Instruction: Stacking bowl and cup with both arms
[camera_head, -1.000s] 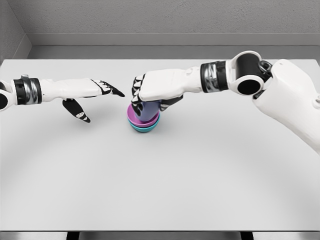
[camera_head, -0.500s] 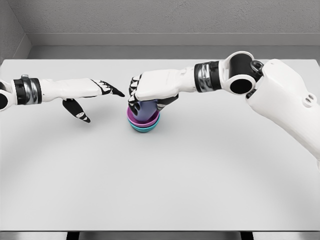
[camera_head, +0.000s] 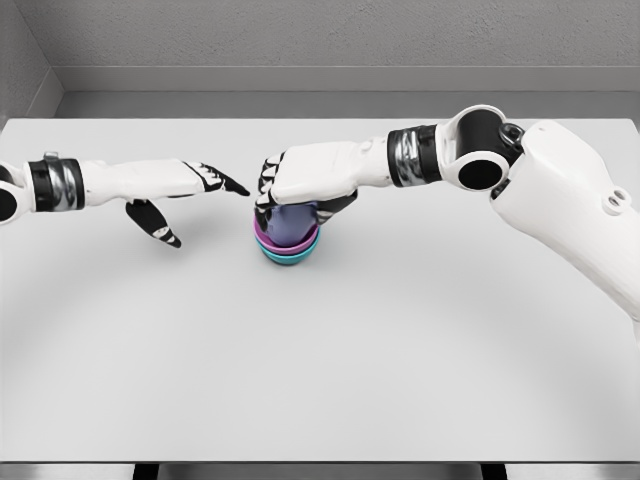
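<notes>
Head view, near to far. Nearest: a broad bare stretch of the white table (camera_head: 320, 380), running to its near edge. Farther in, just left of centre: a small stack, with a teal bowl (camera_head: 290, 257) at the bottom resting on the table, a magenta bowl (camera_head: 266, 237) nested in it, and a blue-purple cup (camera_head: 292, 224) sitting inside the magenta one. Directly over the stack: right hand (camera_head: 305, 180), arm reaching in from the right edge, fingers curled down around the cup and gripping its upper part, dark fingertips showing on the cup's left side and a thumb on its right. Upper rim of the cup hidden under the palm. Left of the stack, at about the same depth: left hand (camera_head: 185, 190), arm entering from the left edge, fingers spread and holding nothing, forefinger pointing right toward the stack with its tip near but apart from the right hand, thumb hanging down toward the table. Beyond both hands: the far strip of table, then a grey wall (camera_head: 320, 40).
</notes>
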